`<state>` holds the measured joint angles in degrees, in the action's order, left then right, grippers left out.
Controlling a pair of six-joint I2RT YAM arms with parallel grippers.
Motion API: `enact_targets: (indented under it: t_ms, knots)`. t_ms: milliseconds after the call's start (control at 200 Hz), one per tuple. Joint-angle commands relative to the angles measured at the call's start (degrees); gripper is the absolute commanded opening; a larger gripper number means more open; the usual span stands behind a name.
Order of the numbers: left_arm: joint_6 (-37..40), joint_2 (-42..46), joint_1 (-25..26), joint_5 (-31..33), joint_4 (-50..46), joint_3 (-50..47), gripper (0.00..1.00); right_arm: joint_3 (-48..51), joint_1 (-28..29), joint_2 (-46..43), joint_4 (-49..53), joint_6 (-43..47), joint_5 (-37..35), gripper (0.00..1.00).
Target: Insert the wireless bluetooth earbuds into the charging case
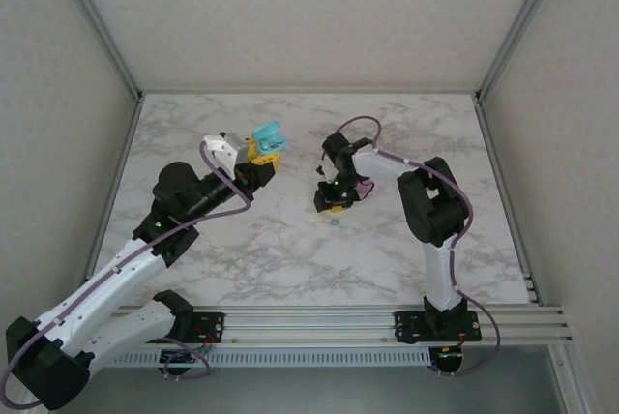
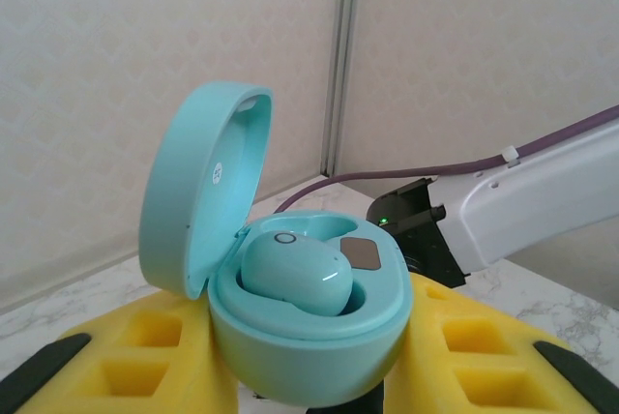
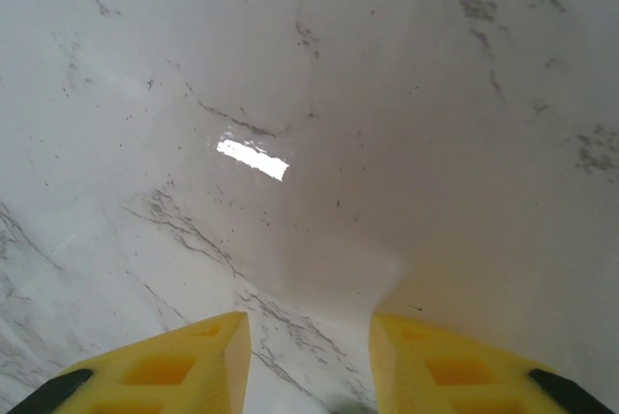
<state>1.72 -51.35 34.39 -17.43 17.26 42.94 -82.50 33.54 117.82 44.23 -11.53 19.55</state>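
Earbud [image 2: 290,274], glossy teal, seemingly seated inside the open teal case [image 2: 319,361].

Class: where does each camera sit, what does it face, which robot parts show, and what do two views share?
Top: above and behind, facing down on the table; left arm, right arm show, left gripper holding the open case.
Left wrist: on that arm, faces past its fingers and the case toward the right arm.
Right wrist: on that arm, faces the table below between fingers of the open right gripper.
Shared: the case, top and left wrist.
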Motion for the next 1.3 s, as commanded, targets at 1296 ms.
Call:
enact_targets:
  t_ms: [1296]
  knots:
    - [0.39,-0.30,-0.03,-0.30,0.94,1.27,0.21,-2.83,5.14,0.71,11.56,2.75,-13.04,0.33]
